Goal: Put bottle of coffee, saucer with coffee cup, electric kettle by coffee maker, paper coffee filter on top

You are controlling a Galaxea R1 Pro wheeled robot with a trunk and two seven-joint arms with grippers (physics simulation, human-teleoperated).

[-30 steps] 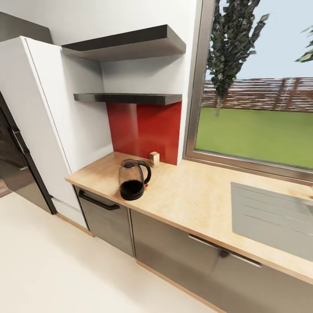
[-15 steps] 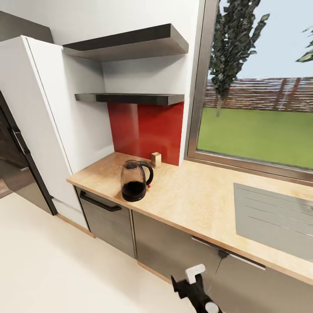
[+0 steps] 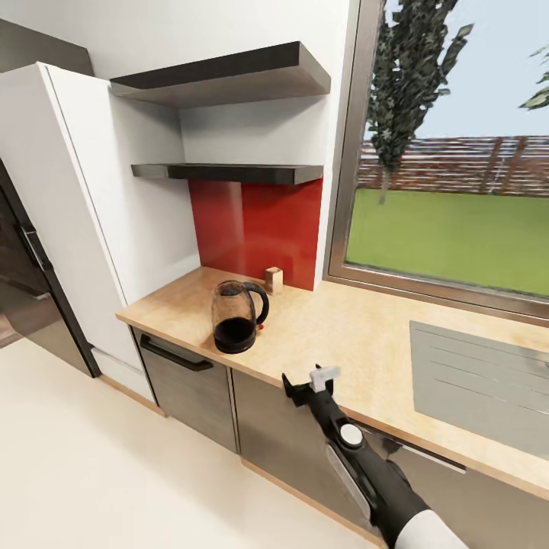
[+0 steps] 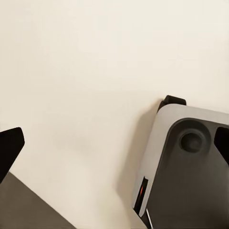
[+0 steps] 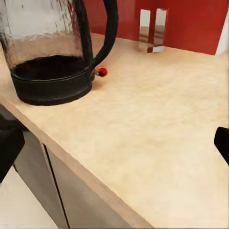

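Observation:
The electric kettle point(image 3: 236, 316), dark glass with a black loop handle, stands near the left end of the kitchen countertop point(image 3: 343, 343). My right gripper point(image 3: 306, 379) is open and empty at the counter's front edge, a short way right of the kettle. In the right wrist view the kettle point(image 5: 52, 52) is close ahead, with its red switch point(image 5: 101, 72) facing the open gripper point(image 5: 114, 143). The kitchen shelf point(image 3: 229, 172) hangs above the red backsplash. My left gripper point(image 4: 114, 145) is open over the floor. The coffee maker, bottle of coffee, paper coffee filter, saucer and coffee cup are out of view.
A small tan block point(image 3: 272, 279) stands by the backsplash behind the kettle. The steel sink point(image 3: 473, 381) is inset at the right. A tall white cabinet point(image 3: 76, 213) bounds the counter's left end. The window point(image 3: 450, 191) runs behind. My grey base point(image 4: 186, 167) sits on the cream floor.
My right arm has risen from the bottom of the head view, and its gripper now reaches the counter's front edge. The kettle has not moved.

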